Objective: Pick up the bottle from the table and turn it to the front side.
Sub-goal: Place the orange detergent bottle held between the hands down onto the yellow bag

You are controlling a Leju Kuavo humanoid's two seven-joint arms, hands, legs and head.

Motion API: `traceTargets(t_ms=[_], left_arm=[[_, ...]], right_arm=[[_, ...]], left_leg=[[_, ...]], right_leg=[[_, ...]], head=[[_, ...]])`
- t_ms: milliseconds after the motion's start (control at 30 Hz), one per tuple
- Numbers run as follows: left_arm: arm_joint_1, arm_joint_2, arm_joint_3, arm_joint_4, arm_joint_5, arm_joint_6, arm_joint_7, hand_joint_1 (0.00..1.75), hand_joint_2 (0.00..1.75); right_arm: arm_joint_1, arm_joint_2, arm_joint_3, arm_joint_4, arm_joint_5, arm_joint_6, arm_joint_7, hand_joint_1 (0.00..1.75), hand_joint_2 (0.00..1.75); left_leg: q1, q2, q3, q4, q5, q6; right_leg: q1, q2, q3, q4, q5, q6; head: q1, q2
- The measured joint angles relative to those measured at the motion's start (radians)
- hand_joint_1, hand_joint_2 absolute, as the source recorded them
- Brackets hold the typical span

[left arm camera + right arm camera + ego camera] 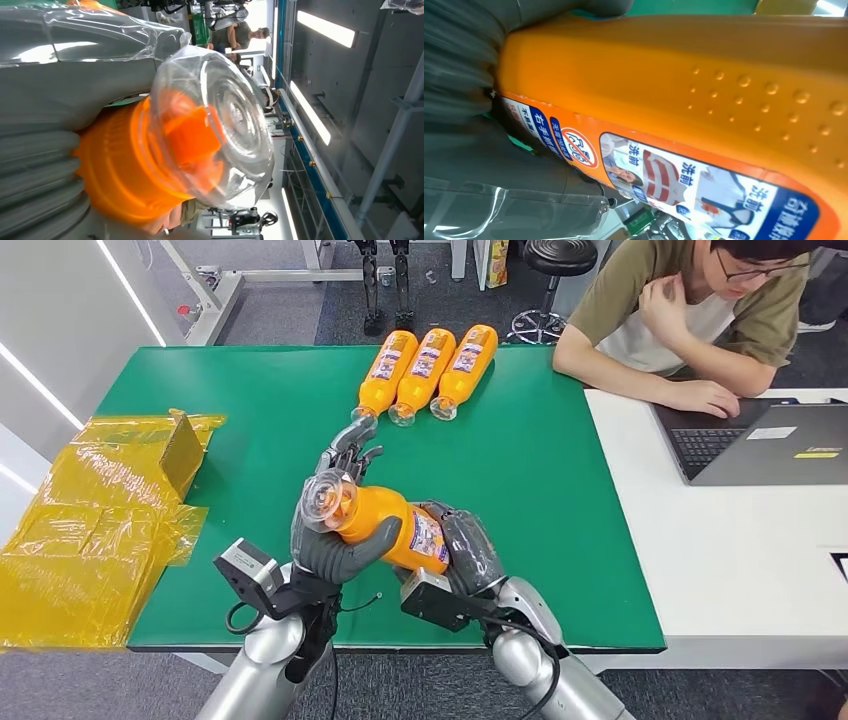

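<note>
Left robot hand (335,540) and right robot hand (465,550) both clasp the dimpled orange plastic bottle (385,522).

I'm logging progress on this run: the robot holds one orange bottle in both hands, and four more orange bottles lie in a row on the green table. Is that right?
Not quite: the head view shows three bottles in the row at the far side of the green table, not four. The rest holds: the left hand and right hand together grip one orange bottle above the table.
</note>
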Motion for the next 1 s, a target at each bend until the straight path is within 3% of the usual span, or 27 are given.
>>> traceTargets(t_ms=[100,200,267,367,400,600,733,900,1000], left_arm=[[0.008,0.0,0.002,-0.005,-0.016,-0.005,0.0,1.75,1.75],[0.018,0.0,0.006,-0.013,-0.026,-0.011,0.0,1.75,1.75],[0.023,0.0,0.008,-0.019,-0.028,-0.014,0.0,1.75,1.75],[0.025,-0.001,0.011,-0.025,-0.031,-0.016,0.0,1.75,1.75],[0.025,-0.001,0.011,-0.027,-0.033,-0.016,0.0,1.75,1.75],[0.03,-0.001,0.024,-0.027,-0.042,-0.01,0.009,1.75,1.75],[0.038,-0.005,0.04,-0.028,-0.039,0.05,0.02,1.75,1.75],[0.058,-0.008,0.08,-0.028,-0.117,0.255,0.062,1.75,1.75],[0.076,0.001,0.104,-0.032,-0.285,0.423,0.133,1.75,1.75]], right_arm=[[-0.012,0.001,0.0,0.012,0.001,-0.002,-0.006,1.43,1.75],[-0.019,0.003,0.0,0.02,0.007,-0.008,-0.01,1.05,1.75],[-0.021,0.004,0.0,0.023,0.011,-0.012,-0.013,0.71,1.75],[-0.021,0.007,0.0,0.025,0.015,-0.022,-0.015,0.07,1.75],[-0.021,0.008,0.0,0.026,0.018,-0.029,-0.016,0.0,1.75],[-0.02,0.028,0.008,0.027,-0.006,-0.06,-0.033,0.0,1.75],[-0.015,0.037,0.008,0.023,-0.042,-0.097,-0.049,0.0,1.75],[0.001,0.042,0.008,0.001,-0.078,-0.14,-0.06,0.0,1.75],[0.01,0.042,0.008,-0.014,-0.095,-0.156,-0.068,0.0,1.75]], left_leg=[[0.0,0.0,0.0,0.0,0.0,0.0],[0.0,0.0,0.0,0.0,0.0,0.0],[0.0,0.0,0.0,0.0,0.0,0.0],[0.0,0.0,0.0,0.0,0.0,0.0],[0.0,0.0,0.0,0.0,0.0,0.0],[0.0,0.0,0.0,0.0,0.0,0.0],[0.0,0.0,0.0,0.0,0.0,0.0],[0.0,0.0,0.0,0.0,0.0,0.0],[0.0,0.0,0.0,0.0,0.0,0.0]], right_leg=[[0.0,0.0,0.0,0.0,0.0,0.0],[0.0,0.0,0.0,0.0,0.0,0.0],[0.0,0.0,0.0,0.0,0.0,0.0],[0.0,0.0,0.0,0.0,0.0,0.0],[0.0,0.0,0.0,0.0,0.0,0.0],[0.0,0.0,0.0,0.0,0.0,0.0],[0.0,0.0,0.0,0.0,0.0,0.0],[0.0,0.0,0.0,0.0,0.0,0.0],[0.0,0.001,0.0,0.0,0.0,0.0]], head=[[0.0,0.0],[0.0,0.0],[0.0,0.0],[0.0,0.0],[0.0,0.0],[0.0,0.0],[0.0,0.0],[0.0,0.0],[0.0,0.0]])
